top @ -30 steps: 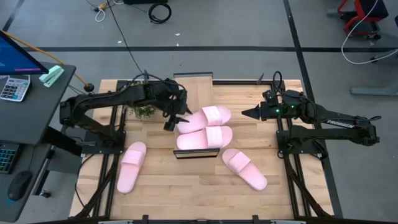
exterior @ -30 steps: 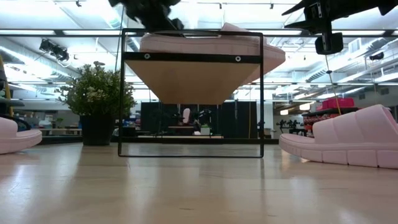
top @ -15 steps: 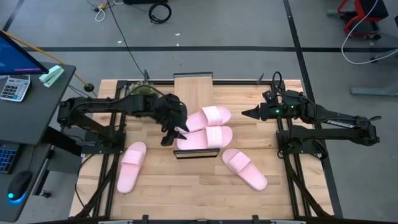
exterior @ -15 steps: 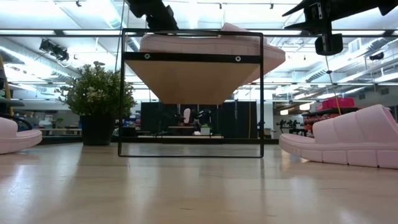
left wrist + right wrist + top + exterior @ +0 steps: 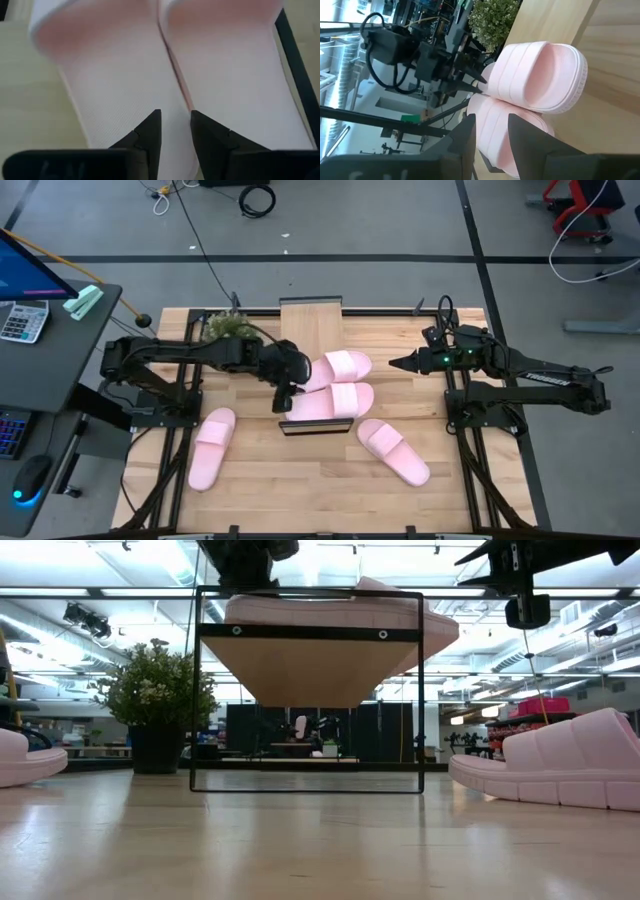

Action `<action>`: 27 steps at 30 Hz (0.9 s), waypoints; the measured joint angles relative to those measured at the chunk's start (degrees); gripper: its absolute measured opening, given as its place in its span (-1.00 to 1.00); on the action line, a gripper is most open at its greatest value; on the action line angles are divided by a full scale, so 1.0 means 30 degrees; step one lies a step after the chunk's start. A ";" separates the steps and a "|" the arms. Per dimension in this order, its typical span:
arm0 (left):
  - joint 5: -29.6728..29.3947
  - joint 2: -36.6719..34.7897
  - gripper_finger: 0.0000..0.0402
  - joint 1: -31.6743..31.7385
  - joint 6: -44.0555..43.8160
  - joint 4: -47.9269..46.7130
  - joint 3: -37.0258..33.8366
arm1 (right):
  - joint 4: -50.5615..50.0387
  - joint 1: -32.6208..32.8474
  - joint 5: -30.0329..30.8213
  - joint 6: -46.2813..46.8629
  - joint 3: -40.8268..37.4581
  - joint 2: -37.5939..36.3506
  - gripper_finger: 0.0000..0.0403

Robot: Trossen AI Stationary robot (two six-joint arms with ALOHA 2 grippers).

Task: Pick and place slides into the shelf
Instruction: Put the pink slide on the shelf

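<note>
1. High view: the wooden surface (image 5: 300, 480) fills the frame's middle.
2. The shelf (image 5: 311, 311) runs from top centre down to mid-frame; two slides (image 5: 335, 400) lie on it.
3. Two more slides (image 5: 211, 448) lie lower left and lower right.
4. A potted plant (image 5: 228, 328) sits upper left.
5. Left tool (image 5: 284, 402), fingers slightly apart and pinching nothing, hovers at the slides' heels.
6. Right tool (image 5: 394, 363), slightly parted and empty, waits right of centre.

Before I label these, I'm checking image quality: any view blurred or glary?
Left wrist view: the slides fill the frame, soft and out of focus. Low view: bright ceiling lights, shelf backlit. High view: evenly lit, sharp.
</note>
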 joint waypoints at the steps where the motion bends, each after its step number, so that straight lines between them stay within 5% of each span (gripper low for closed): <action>1: -0.0244 0.0074 -0.47 -0.0121 -0.0004 -0.0070 -0.0002 | -0.0001 0.0000 -0.0065 -0.0017 0.0000 0.0005 -0.40; 10: -0.3023 0.0272 -0.49 -0.1140 0.0044 -0.0444 -0.0005 | -0.0048 0.0007 -0.0110 -0.0127 0.0000 0.0005 -0.40; 27: -0.3203 -0.0201 -0.42 -0.1208 0.0107 -0.0606 0.0141 | -0.0107 0.0004 -0.0827 -0.0050 0.0000 -0.0054 -0.40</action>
